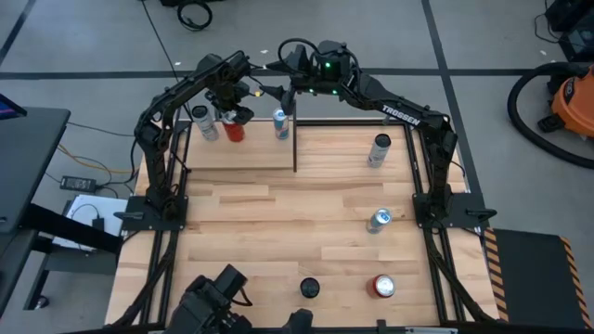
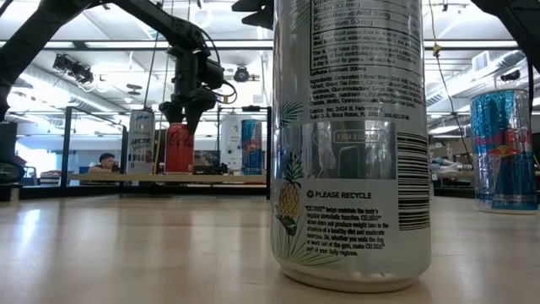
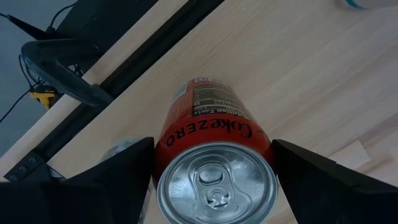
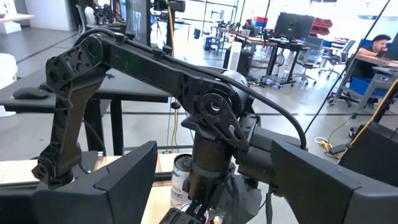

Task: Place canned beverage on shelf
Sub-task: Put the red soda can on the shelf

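**Operator:** What am I working on, and what's around it?

**Spotter:** You have a butcher-block table (image 1: 278, 223) with the shelf (image 1: 241, 153) at its far left corner, a pale board in black uprights. Beyond is an open workshop with desks; a person (image 4: 376, 50) sits at one.

**Operator:** And my jaws?

**Spotter:** Your left gripper (image 1: 237, 116) is over the shelf, straddling the red can (image 3: 214, 134). Its fingers (image 3: 323, 180) stand wide on either side of the can; I can't tell whether they touch it. The can stands upright on the board. Your right gripper (image 1: 290, 95) hangs at the shelf's far edge, above the blue can (image 1: 280, 123), fingers wide apart, holding nothing.

**Operator:** How much room do I have?

**Spotter:** It's tight. A white can (image 1: 204, 122) stands just beside the red one toward the shelf's left end, the blue can near the right upright. Four more cans stand well apart on the right and near side of the table; its middle lies open.
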`<state>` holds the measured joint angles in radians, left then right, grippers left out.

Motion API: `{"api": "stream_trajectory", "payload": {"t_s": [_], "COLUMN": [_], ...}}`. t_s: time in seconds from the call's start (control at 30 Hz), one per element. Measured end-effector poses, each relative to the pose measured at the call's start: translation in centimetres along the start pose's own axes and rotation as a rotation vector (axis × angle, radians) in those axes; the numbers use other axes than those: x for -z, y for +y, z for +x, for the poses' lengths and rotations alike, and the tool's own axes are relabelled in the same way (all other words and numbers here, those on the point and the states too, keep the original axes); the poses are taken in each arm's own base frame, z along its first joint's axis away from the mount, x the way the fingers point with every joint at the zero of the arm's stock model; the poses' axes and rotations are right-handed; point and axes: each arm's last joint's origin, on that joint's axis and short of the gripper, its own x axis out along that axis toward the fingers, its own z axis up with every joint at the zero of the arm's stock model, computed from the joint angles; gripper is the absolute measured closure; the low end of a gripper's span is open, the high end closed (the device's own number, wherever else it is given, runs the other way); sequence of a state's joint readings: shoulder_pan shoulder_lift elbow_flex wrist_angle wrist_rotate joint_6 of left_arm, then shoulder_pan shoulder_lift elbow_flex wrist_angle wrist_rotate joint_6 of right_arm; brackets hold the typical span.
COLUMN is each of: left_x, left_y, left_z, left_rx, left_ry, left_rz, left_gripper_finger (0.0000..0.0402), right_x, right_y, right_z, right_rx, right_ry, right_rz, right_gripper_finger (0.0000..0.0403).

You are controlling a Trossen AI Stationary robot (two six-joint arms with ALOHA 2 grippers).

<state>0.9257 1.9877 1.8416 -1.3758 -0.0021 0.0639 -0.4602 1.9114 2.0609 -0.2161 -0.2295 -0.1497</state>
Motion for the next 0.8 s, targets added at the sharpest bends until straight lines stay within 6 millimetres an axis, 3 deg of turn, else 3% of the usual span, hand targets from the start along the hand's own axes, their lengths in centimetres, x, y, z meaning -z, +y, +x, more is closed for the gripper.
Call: {"api": "stream_trajectory", "payload": {"t_s": [0.8], "left_x": [0.12], "left_y": [-0.25], "left_z": [0.03], "left_rx": [0.058], "left_ry": [0.013], "left_rz": [0.000], "left_gripper_finger": [0.0085], "right_x": [-0.01], "right_y": [0.00], "right_z": [0.00], "right_rx": [0.000], "right_ry": [-0.001], "right_rz": [0.000], "right_gripper_finger": [0.0080]}}
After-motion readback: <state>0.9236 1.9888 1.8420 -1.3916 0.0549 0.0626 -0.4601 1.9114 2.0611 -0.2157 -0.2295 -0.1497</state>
